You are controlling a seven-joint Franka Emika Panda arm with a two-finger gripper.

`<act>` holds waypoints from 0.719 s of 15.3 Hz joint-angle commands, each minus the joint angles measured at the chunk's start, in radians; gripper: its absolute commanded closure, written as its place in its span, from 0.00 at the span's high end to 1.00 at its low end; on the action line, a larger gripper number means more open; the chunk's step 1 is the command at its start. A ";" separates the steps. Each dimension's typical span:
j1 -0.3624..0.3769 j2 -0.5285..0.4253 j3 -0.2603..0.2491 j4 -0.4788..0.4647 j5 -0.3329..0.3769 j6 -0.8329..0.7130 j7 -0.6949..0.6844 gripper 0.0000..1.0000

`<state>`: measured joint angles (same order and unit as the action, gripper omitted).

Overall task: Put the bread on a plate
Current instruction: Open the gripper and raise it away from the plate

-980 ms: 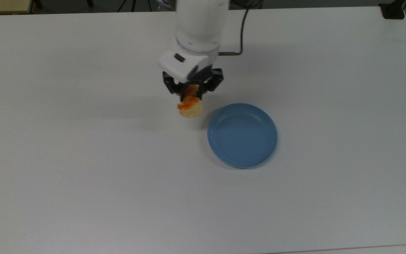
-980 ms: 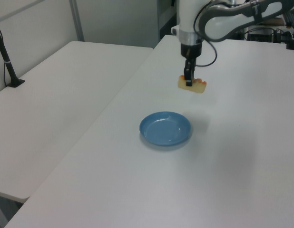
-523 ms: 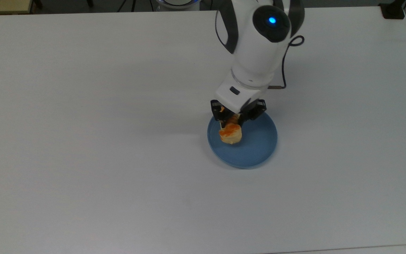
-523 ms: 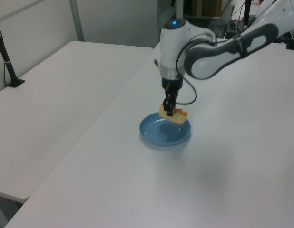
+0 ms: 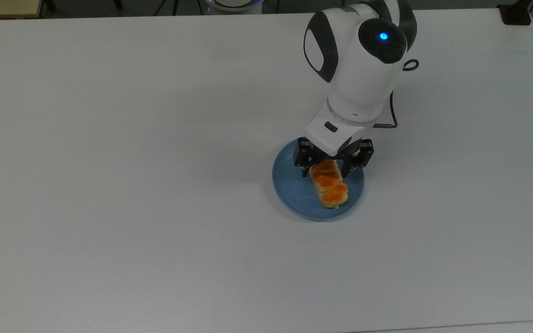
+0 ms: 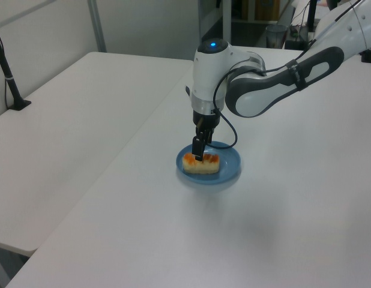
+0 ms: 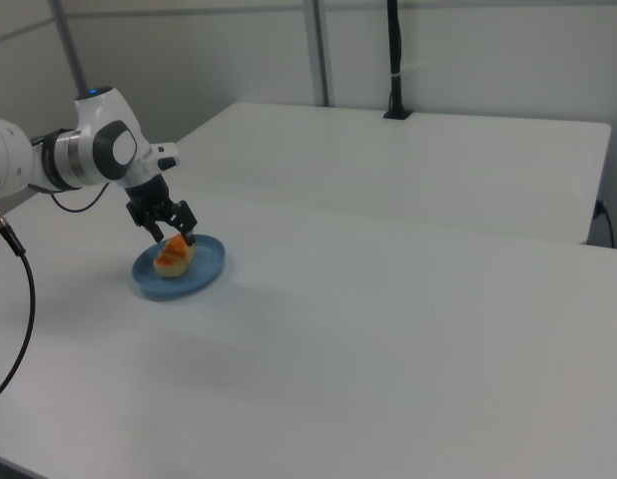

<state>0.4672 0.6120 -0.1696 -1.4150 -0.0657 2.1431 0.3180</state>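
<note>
The claw (image 5: pixel 325 173) has come down over the round, shallow light-blue plastic plate (image 5: pixel 288 185), its fingers spread apart to either side of the small oblong pale-beige bread with glossy orange-brown bumps (image 5: pixel 329 184). Half a second ago the loaf hung clamped roughly level; now it lies flat on the plate, beneath and just ahead of the claw, so the placing looks done. In the top view its long axis runs from under the claw toward the lower right, bumps upward.
</note>
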 commanded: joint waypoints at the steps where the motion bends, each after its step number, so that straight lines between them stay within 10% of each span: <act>1: 0.002 -0.073 -0.014 0.008 -0.005 -0.072 0.020 1.00; 11: -0.241 -0.437 -0.007 -0.070 0.015 -0.502 -0.170 1.00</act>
<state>0.3014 0.2718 -0.1903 -1.3776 -0.0652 1.6640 0.2279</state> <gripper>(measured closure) 0.000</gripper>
